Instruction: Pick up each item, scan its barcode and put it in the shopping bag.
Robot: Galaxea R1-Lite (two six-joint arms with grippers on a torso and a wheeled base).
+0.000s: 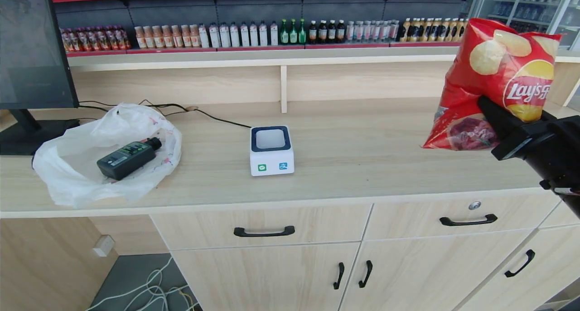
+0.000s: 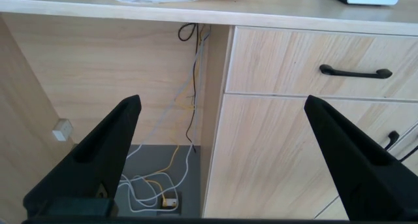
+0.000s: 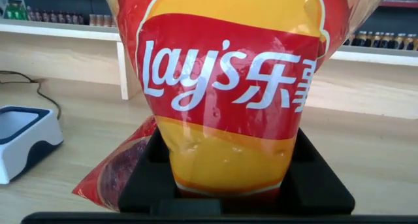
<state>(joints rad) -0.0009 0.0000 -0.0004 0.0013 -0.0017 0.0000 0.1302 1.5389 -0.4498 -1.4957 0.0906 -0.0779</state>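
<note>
Pale wood-grain laminate covers the long counter (image 1: 362, 166), smooth and matte, with flat drawers (image 1: 264, 231) below that carry curved black handles. Behind it, red-edged shelves (image 1: 272, 32) hold rows of upright bottles. At the counter's left end stands a dark, flat monitor (image 1: 31, 52) on a black foot, and a thin black cable (image 1: 204, 114) snakes across the surface.

Next to the monitor's foot lies the shopping bag (image 1: 72, 166), thin translucent white plastic, crumpled and spread open. A dark, flat-sided bottle (image 1: 129, 158) with a black cap rests on its side on the plastic. Mid-counter sits the scanner (image 1: 271, 150), a small white cube with rounded corners and a dark blue rim around its pale top window.

Over the counter's right end, well apart from the scanner, the right gripper (image 1: 494, 114) pinches the chips bag (image 1: 498, 75) low on its body. The bag is glossy red and yellow film, puffed and creased, standing roughly upright.

The left gripper (image 2: 222, 101) hangs below the counter edge in front of the cabinet, its two wedge-shaped black fingers (image 2: 111, 145) spread wide with nothing between them.
</note>
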